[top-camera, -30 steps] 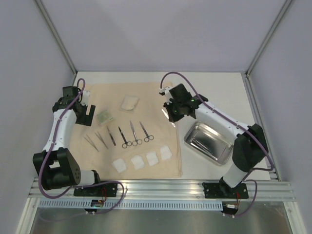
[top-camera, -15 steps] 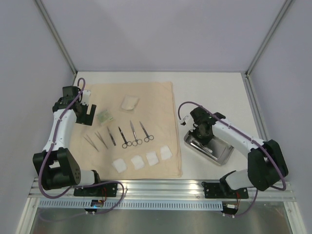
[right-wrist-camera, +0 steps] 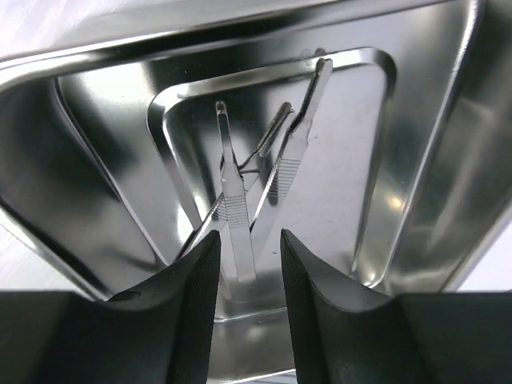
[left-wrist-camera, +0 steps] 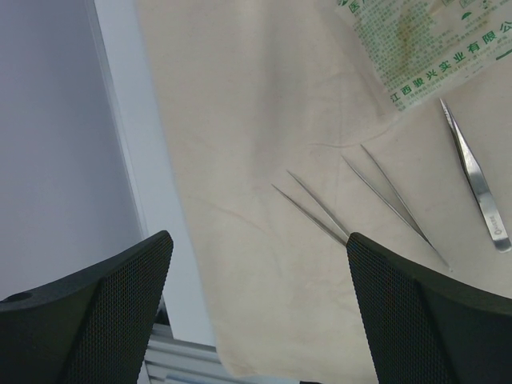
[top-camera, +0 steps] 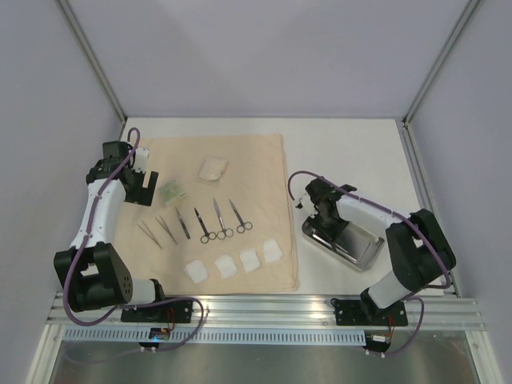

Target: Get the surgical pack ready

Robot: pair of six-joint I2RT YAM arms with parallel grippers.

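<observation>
Right gripper [top-camera: 324, 211], at the edge of the beige cloth [top-camera: 248, 160] a second ago, now dips into the steel tray [top-camera: 364, 246] beside it, fingers narrowly parted over slim steel handles [right-wrist-camera: 236, 216]. Left gripper [left-wrist-camera: 256, 264] gapes wide near a packet [left-wrist-camera: 424, 48] printed in green Chinese, partly reading "实业有限公", and above tweezers [left-wrist-camera: 392, 200].

This is a robotics lab cell. Plain grey walls [top-camera: 264, 56] meet at bare aluminium posts [top-camera: 92, 60]. A white table [top-camera: 352, 152] ends in a slotted aluminium rail [top-camera: 264, 312], where a left arm [top-camera: 100, 216] and a right arm [top-camera: 376, 216] are bolted down (cables [top-camera: 292, 182] looping loose). Scissors [top-camera: 220, 220] and tweezers [top-camera: 160, 232] lie in rows on a beige cloth [top-camera: 248, 160], with a steel tray [top-camera: 360, 244] beside it.
</observation>
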